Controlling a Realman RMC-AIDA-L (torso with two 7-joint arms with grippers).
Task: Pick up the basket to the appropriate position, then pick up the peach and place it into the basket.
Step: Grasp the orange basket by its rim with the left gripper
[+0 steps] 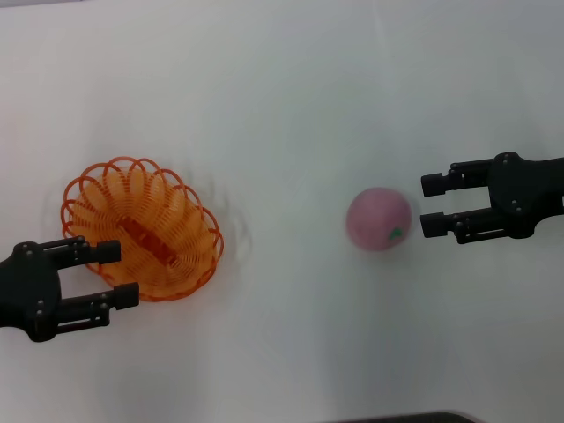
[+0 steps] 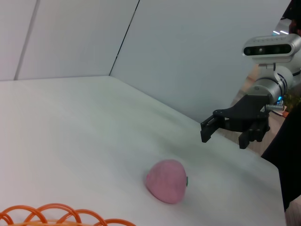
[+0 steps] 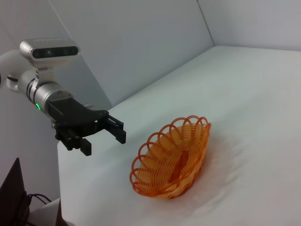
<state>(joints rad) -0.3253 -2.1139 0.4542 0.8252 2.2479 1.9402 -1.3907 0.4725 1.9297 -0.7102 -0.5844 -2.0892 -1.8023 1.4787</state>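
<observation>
The orange looped basket [image 1: 141, 227] sits on the white table at the left; it also shows in the right wrist view [image 3: 173, 156], and only its rim shows in the left wrist view [image 2: 56, 214]. My left gripper [image 1: 116, 273] is open at the basket's near-left rim, its fingers in the air above and short of the edge. The pink peach [image 1: 379, 218] lies right of centre, with its green leaf mark facing right; it also shows in the left wrist view [image 2: 165, 180]. My right gripper [image 1: 428, 204] is open just right of the peach, not touching it.
The white table [image 1: 282, 106] stretches around both objects. A dark strip [image 1: 405, 417] shows at the table's near edge. Grey walls stand beyond the table in the wrist views.
</observation>
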